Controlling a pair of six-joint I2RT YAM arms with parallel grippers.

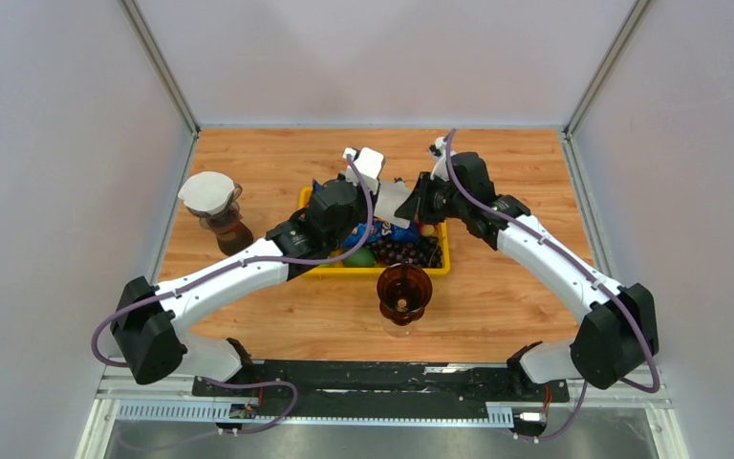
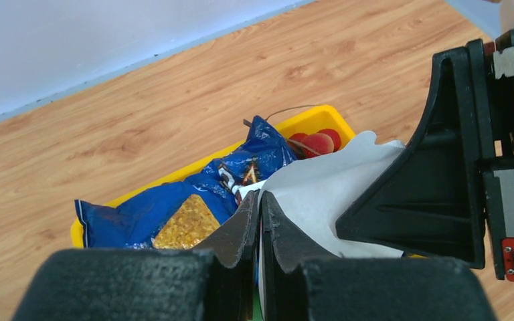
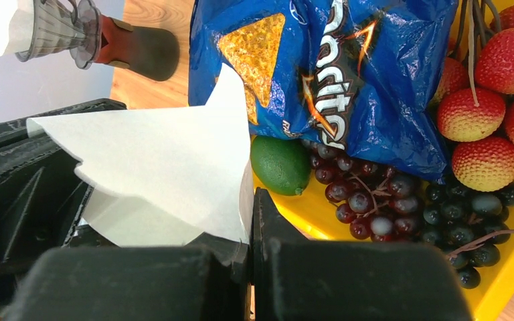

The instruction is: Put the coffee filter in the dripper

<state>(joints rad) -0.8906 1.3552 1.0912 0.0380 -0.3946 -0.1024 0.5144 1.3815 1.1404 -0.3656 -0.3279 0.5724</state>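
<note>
The coffee filter (image 3: 160,160) is up off the bench (image 1: 526,296), caught between both arms above the yellow tray (image 1: 442,269). The right pincer (image 3: 251,195) is clamped flat on one folded corner, the paper fanning out to its left. The left pincer (image 2: 260,198) meets it from the opposite side, its jaws drawn almost together with the paper's edge running in between them, so it looks to be pinching the other layer. This reads as the step of getting the flat filter ready, or passing it across, not yet the placing itself. The empty amber dripper (image 1: 403,292) stands on the bench below both pincers and nearer the arm bases, just beyond the tray's near rim. A second dripper (image 1: 212,201), already lined with paper, sits well off to the left pincer's outer side. Next, I judge, the layers need easing apart into a cone, or one pincer must let go. The other would then carry the paper back over the amber dripper and lower it point-first without crumpling.
</note>
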